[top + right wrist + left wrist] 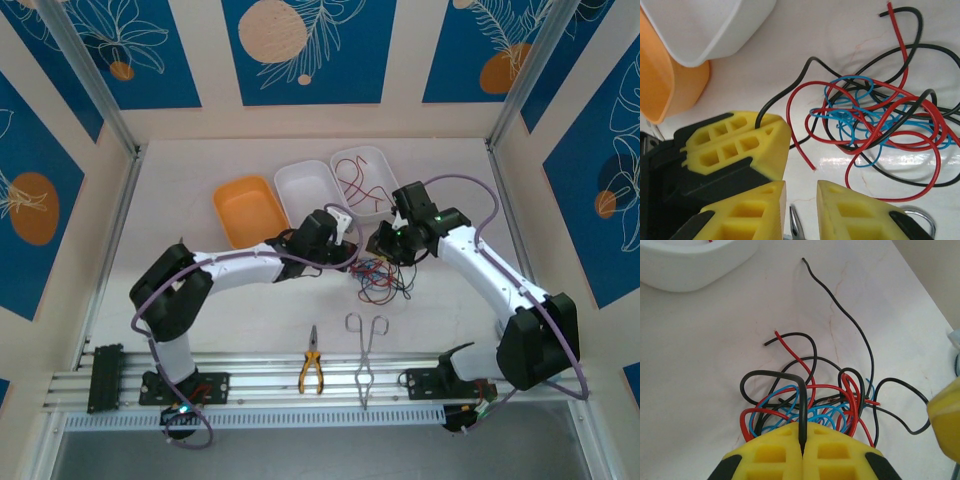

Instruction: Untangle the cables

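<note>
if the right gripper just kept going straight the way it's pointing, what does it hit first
Most likely the loose end of a red cable just ahead of the right gripper, then the tangle beyond. Depth is hard to judge from the wrist view.

Top external: we look down from above and behind the arm bases, far enough back to take in the whole table (pixel 180 170). Left wrist: we sit low and close behind the left gripper (pixel 803 432), facing across the cables (pixel 810 395) towards a white bin (pixel 690 265). Right wrist: we look down on them at close range. All three views share the cables; the right wrist also catches the left gripper.
</note>
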